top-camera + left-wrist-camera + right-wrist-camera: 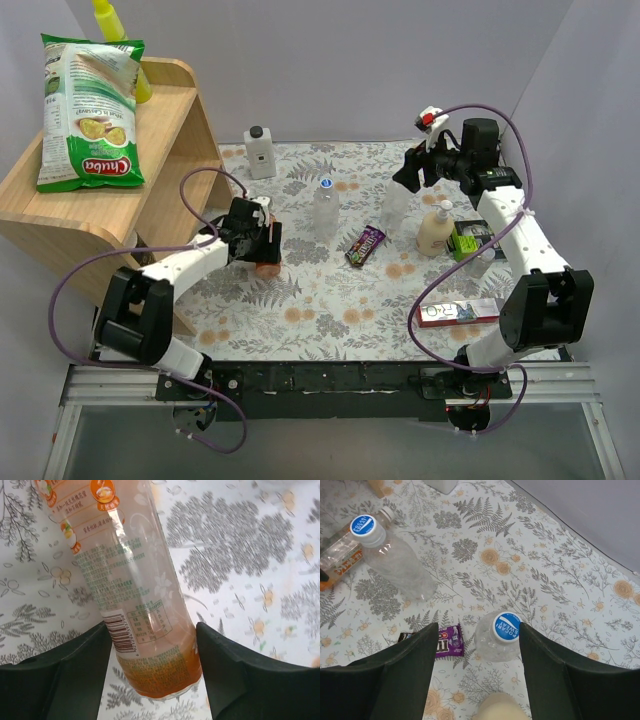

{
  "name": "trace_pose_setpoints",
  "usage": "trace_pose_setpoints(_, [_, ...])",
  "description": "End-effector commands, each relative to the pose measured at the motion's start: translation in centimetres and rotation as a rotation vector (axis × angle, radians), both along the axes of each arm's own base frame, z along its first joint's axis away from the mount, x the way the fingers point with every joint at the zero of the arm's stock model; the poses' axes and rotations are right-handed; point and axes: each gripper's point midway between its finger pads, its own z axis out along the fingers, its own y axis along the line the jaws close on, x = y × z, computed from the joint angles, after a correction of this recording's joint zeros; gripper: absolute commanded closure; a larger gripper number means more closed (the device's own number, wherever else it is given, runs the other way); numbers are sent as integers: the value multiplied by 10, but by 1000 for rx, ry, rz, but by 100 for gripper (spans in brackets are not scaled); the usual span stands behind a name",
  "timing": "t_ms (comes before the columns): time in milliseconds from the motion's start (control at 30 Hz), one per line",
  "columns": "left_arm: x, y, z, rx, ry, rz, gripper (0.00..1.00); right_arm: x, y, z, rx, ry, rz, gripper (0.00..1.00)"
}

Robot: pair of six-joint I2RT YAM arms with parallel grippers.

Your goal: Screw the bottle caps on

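My left gripper [262,245] [153,627] is shut on the orange bottle [145,630] [266,266], one finger on each side of its lower body, just above the tablecloth. The bottle's top is out of the left wrist view. One clear bottle [325,210] [400,565] stands mid-table with a blue cap [326,184] [362,525] on it. My right gripper [408,178] [477,627] is open above the second clear bottle [397,203] [492,645]. Its blue cap [506,627] sits on the neck, close to the right finger [540,650].
A cream-coloured bottle [435,230] [500,707] stands right next to that bottle. A purple candy packet [365,244] [447,640], a green box [467,241] and a red-and-white box [460,312] lie nearby. A white square bottle [260,152] stands at the back. A wooden shelf [150,190] is on the left.
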Motion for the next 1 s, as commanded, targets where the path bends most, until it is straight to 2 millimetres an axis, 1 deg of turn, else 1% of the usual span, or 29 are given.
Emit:
trace_pose_setpoints(0, [-10,-11,46,-83,-173,-172,67,-11,9,38,73,-54,45,28])
trace_pose_setpoints(33, [-16,-17,60,-114,-212,-225,70,-12,10,44,86,-57,51,28])
trace_pose_setpoints(67, [-22,-17,64,-119,-224,-255,72,-14,14,47,99,-55,66,28])
trace_pose_setpoints(133, [-31,-12,71,-96,-240,-290,77,-21,22,55,150,-37,113,28])
trace_pose_setpoints(167, [-37,-12,85,-108,-278,-305,79,-24,27,57,174,-21,136,28])
trace_pose_setpoints(200, [-44,-9,85,-93,-273,-329,81,-31,36,57,211,9,194,28])
trace_pose_setpoints(233, [-49,-8,90,-96,-286,-345,84,-35,43,63,265,43,220,28])
trace_pose_setpoints(267, [-54,-9,104,-114,-329,-359,85,-41,50,64,302,74,258,27])
trace_pose_setpoints(300, [-59,-9,109,-122,-341,-370,87,-53,63,67,348,105,346,26])
trace_pose_setpoints(333, [-62,-9,115,-125,-362,-394,89,-57,72,79,422,139,370,25])
trace_pose_setpoints(367, [-65,-11,119,-132,-375,-412,90,-61,78,78,455,155,404,18])
trace_pose_setpoints(400, [-72,-14,127,-155,-391,-446,91,-71,88,81,490,187,452,17])
trace_pose_setpoints(433, [-72,-16,135,-156,-416,-470,91,-78,95,85,514,192,493,16])
trace_pose_setpoints(467, [-74,-18,141,-165,-431,-489,94,-85,101,106,563,138,544,13])
trace_pose_setpoints(500, [-77,-24,152,-191,-459,-532,96,-92,114,105,566,153,584,12])
trace_pose_setpoints(533, [-77,-30,172,-207,-510,-576,97,-94,120,107,563,153,605,12])
trace_pose_setpoints(567, [-77,-33,181,-195,-554,-635,98,-96,127,114,564,139,636,11])
trace_pose_setpoints(600, [-76,-36,189,-197,-580,-656,98,-98,137,119,571,133,662,11])
trace_pose_setpoints(633, [-73,-37,192,-194,-585,-661,99,-97,141,124,578,130,668,11])
trace_pose_setpoints(667, [-71,-38,199,-187,-609,-673,100,-95,145,128,582,129,669,11])
trace_pose_setpoints(733, [-73,-42,203,-194,-626,-718,100,-89,152,140,593,94,669,11])
trace_pose_setpoints(767, [-75,-43,206,-196,-640,-734,100,-87,154,143,600,87,658,11])
trace_pose_setpoints(800, [-76,-44,208,-186,-659,-756,100,-81,158,142,608,108,638,11])
trace_pose_setpoints(833, [-79,-47,209,-190,-666,-774,100,-79,159,149,610,107,633,11])
trace_pose_setpoints(900, [-82,-48,210,-184,-682,-801,100,-71,162,148,617,125,600,11])
trace_pose_setpoints(967, [-85,-51,211,-186,-692,-821,100,-69,163,145,620,154,586,11])
